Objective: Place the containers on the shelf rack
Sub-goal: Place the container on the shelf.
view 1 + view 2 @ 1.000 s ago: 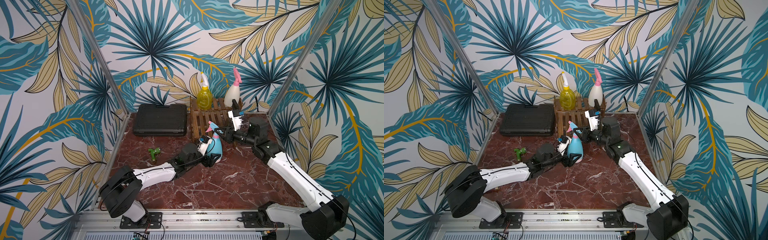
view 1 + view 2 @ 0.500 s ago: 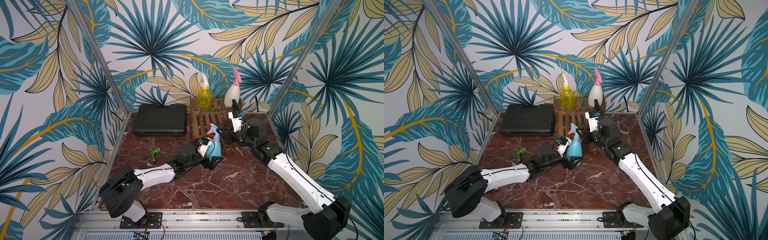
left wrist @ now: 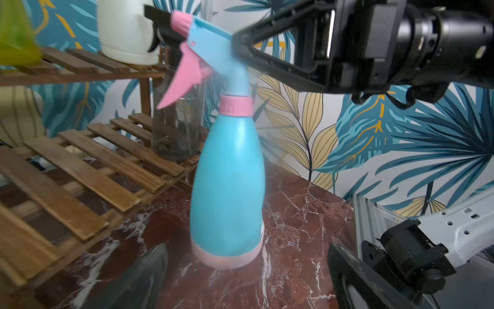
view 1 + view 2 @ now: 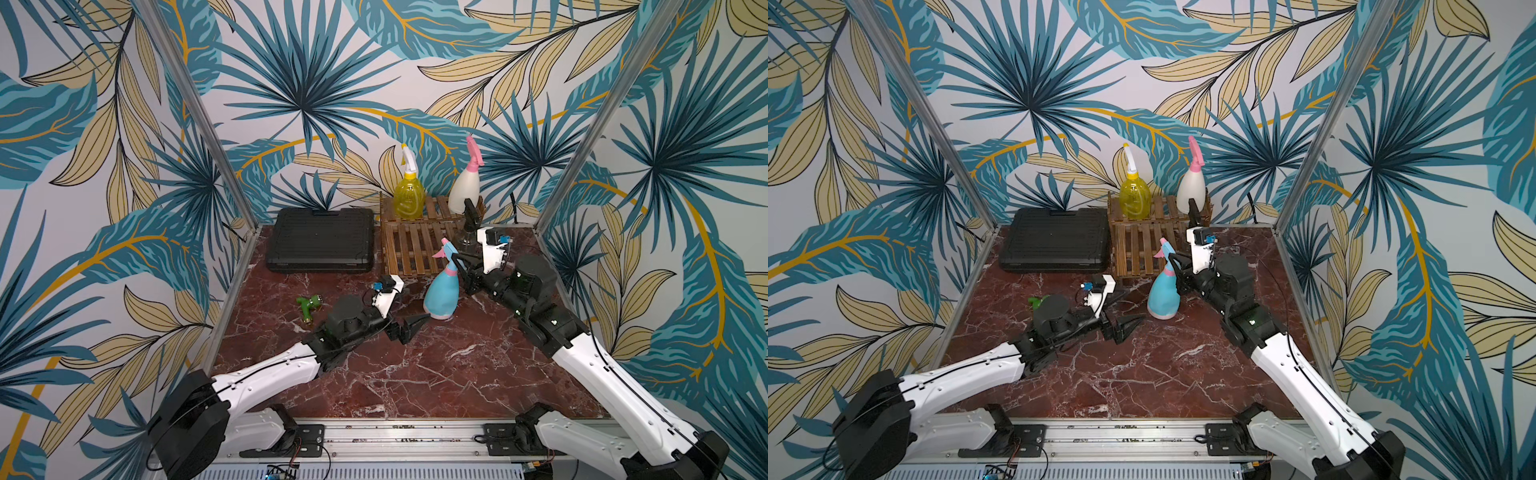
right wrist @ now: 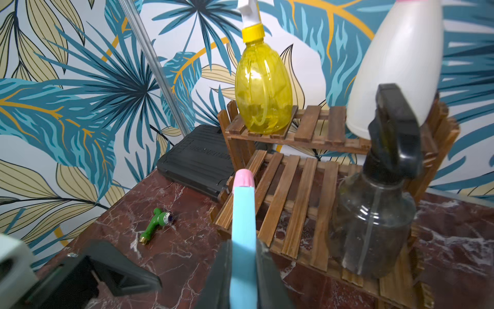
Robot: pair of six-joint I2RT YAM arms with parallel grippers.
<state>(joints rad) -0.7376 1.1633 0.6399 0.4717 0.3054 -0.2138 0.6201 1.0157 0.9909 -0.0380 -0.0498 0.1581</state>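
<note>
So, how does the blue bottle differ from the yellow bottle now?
The blue bottle hangs above the table; the yellow bottle stands on the rack, upper step. The blue bottle is opaque with a pink trigger; the yellow bottle see-through with a white one. The right hand grips the blue bottle's head; nothing holds the yellow bottle. Both are spray bottles.

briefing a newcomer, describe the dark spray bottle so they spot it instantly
At the back of the marble table stands a wooden shelf rack. On its lower step, right end, is the smoky clear bottle. It alone has a black trigger.
</note>
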